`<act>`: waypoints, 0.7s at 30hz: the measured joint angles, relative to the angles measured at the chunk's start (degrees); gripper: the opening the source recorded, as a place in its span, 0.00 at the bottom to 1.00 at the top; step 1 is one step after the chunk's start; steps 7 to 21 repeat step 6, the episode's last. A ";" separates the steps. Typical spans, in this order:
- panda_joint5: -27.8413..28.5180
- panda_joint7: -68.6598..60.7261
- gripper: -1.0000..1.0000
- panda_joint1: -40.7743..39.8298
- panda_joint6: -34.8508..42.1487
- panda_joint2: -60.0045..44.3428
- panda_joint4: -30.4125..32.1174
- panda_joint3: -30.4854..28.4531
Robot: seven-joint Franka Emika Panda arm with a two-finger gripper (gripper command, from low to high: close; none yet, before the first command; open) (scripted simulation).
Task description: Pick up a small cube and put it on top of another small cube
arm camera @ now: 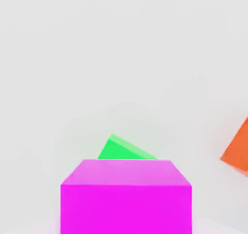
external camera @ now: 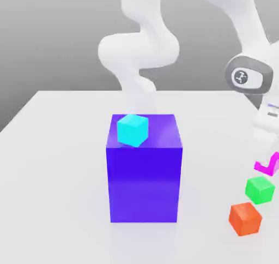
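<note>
— Magenta cube [arm camera: 126,197] sits closest to the hand camera, big and square-on. Who has it?

— Gripper [external camera: 271,158] has it: the fingers are clenched on that cube and it hangs off the table, at the far edge of the exterior view's right.

— How much of it shows from outside?

— Just a magenta sliver [external camera: 267,166] under the pale fingers, cut by the picture's edge.

— And the green cube [external camera: 259,190]?

— It rests on the white table [external camera: 54,165], just below the held cube in the exterior view, with a gap between the two. From the hand camera one green corner [arm camera: 123,150] peeks out past the magenta cube's far edge.

— Anything next to it?

— An orange-red cube [external camera: 245,218] lies just beside the green one, nearer the front of the exterior view; I cannot tell whether they touch. The hand camera catches a slice of it [arm camera: 238,151] at the border.

— Farther out?

— A big blue-violet block [external camera: 144,175] stands upright near the middle of the table, well apart from the small cubes toward the exterior view's left. A small cyan cube [external camera: 132,130] sits on its top, turned a little and close to the front edge. The white arm [external camera: 139,53] rises behind the block and bends over toward the gripper.
</note>
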State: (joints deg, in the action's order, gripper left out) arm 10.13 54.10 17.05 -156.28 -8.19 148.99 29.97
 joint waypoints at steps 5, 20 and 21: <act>7.08 5.13 1.00 3.03 -3.93 -5.27 -0.34 -4.33; 7.08 5.13 1.00 3.03 -3.93 -5.27 -0.34 -4.33; 7.08 5.13 1.00 3.03 -3.93 -5.27 -0.34 -4.33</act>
